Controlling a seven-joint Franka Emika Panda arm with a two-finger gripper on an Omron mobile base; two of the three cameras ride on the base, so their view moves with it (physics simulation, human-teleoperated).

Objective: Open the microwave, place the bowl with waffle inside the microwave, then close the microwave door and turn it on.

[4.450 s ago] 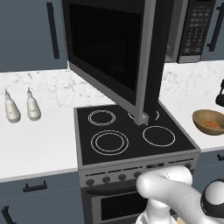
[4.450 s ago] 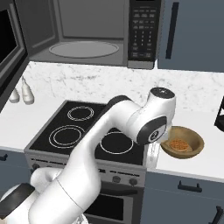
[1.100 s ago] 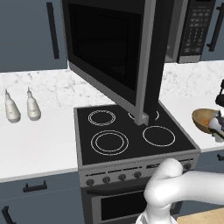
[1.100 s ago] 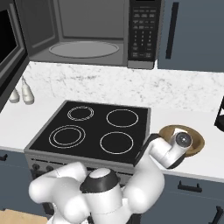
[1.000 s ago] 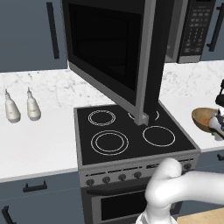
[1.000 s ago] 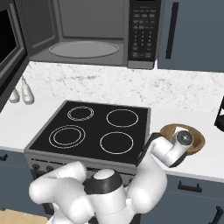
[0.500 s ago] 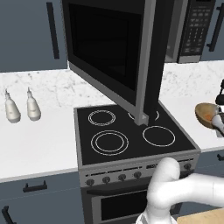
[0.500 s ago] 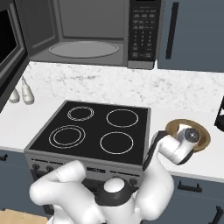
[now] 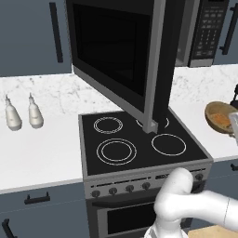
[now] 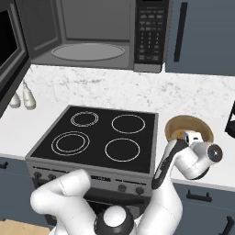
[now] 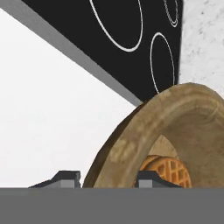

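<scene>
The brown wooden bowl (image 10: 189,127) is held slightly above the white counter just right of the stove, also at the right edge of the left base view (image 9: 220,116). The orange-brown waffle (image 11: 168,168) lies inside it. My gripper (image 11: 108,179) is shut on the bowl's near rim (image 11: 131,144), one fingertip (image 11: 65,178) outside and the other inside by the waffle. The hand (image 10: 195,137) reaches in from the bowl's front side. The microwave (image 10: 87,27) stands open above the stove, its cavity showing. The microwave door (image 9: 116,51) is swung wide out over the stove.
A black stove top (image 10: 98,135) with ring burners lies left of the bowl. Two white bottles (image 9: 21,116) stand on the left counter. A dark object (image 10: 229,120) stands at the counter's right edge. The microwave's button panel (image 10: 149,27) is right of the cavity.
The jaws have closed onto the bowl's rim. The hand and the bowl sit a little higher and farther back than a second ago.
</scene>
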